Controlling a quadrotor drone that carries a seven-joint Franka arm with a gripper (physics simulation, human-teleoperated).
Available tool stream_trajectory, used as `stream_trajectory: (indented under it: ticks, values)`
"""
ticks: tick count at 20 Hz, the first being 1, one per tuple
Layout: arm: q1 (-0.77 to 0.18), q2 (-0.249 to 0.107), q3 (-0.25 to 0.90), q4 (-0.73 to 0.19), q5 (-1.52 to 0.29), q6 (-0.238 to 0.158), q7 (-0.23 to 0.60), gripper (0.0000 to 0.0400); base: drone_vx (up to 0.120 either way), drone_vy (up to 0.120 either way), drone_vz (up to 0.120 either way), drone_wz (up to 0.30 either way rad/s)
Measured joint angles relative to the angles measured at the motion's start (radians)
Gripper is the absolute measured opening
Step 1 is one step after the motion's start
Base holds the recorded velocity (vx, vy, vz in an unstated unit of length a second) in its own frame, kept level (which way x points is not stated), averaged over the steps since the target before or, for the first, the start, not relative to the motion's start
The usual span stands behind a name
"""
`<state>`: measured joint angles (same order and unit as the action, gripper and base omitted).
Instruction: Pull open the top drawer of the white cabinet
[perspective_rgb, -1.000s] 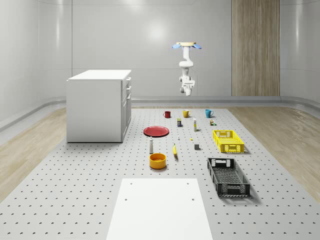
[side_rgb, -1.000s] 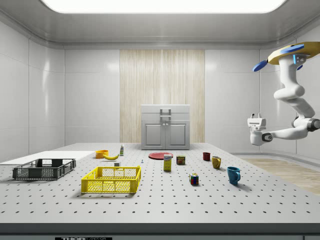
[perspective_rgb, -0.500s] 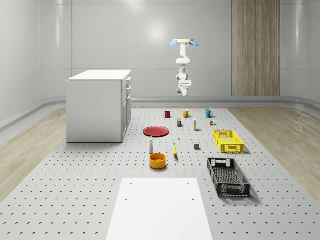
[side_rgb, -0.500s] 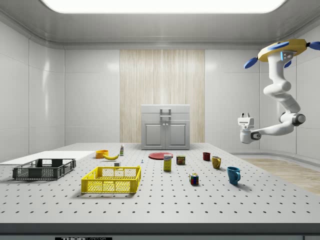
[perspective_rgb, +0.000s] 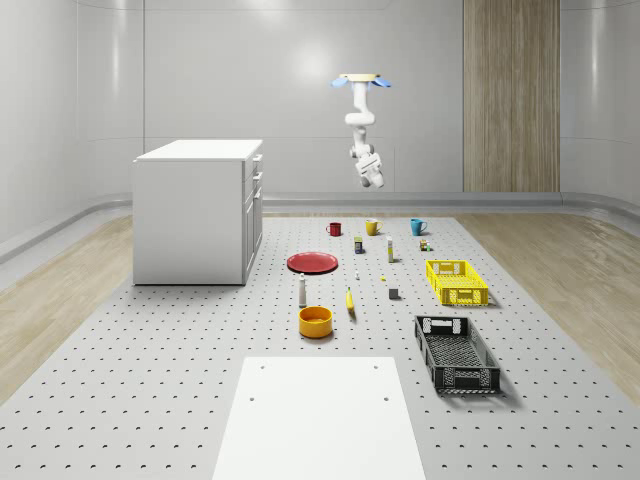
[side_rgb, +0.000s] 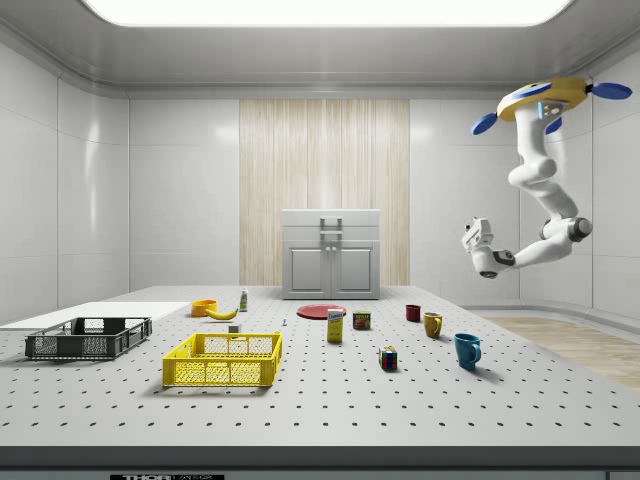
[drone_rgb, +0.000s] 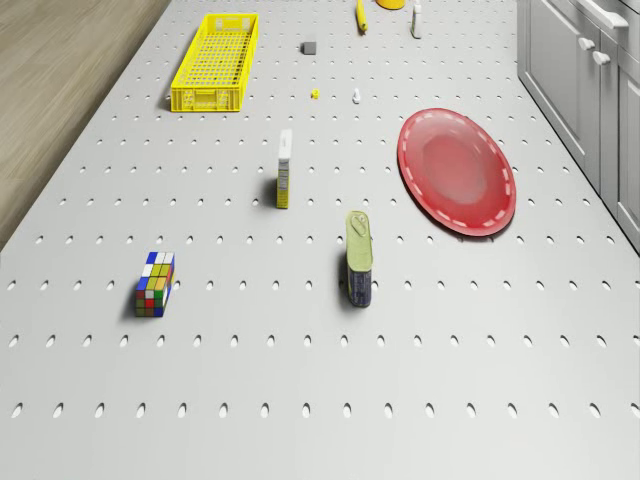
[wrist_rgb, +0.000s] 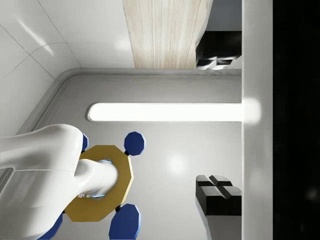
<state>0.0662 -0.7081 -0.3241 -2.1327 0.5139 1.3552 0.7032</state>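
drone (side_rgb: 545, 98) hovering, arm (side_rgb: 540, 195) hanging bent, tool (side_rgb: 474, 234) upturned

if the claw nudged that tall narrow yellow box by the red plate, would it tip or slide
The yellow box would probably tip: it stands upright on a small base, taller than it is wide. It looks like a light carton, so even a high push could topple it. The perforated table looks smooth, so a low push might slide it instead.
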Motion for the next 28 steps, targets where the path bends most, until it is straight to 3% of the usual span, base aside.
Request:
stream_trajectory:
  ticks: [4, 9, 28]
  values:
    - [0.069, -0.018, -0.182, -0.12, 0.278, 0.002, -0.048, 0.0311, 0.12, -0.12, 0.0, 0.0]
    - [0.139, -0.044, -0.296, -0.213, 0.438, 0.017, -0.077, 0.0307, 0.12, -0.12, 0.0, 0.0]
    - [0.3, -0.14, -0.427, -0.289, 0.492, 0.111, -0.059, 0.0305, 0.12, -0.12, 0.0, 0.0]
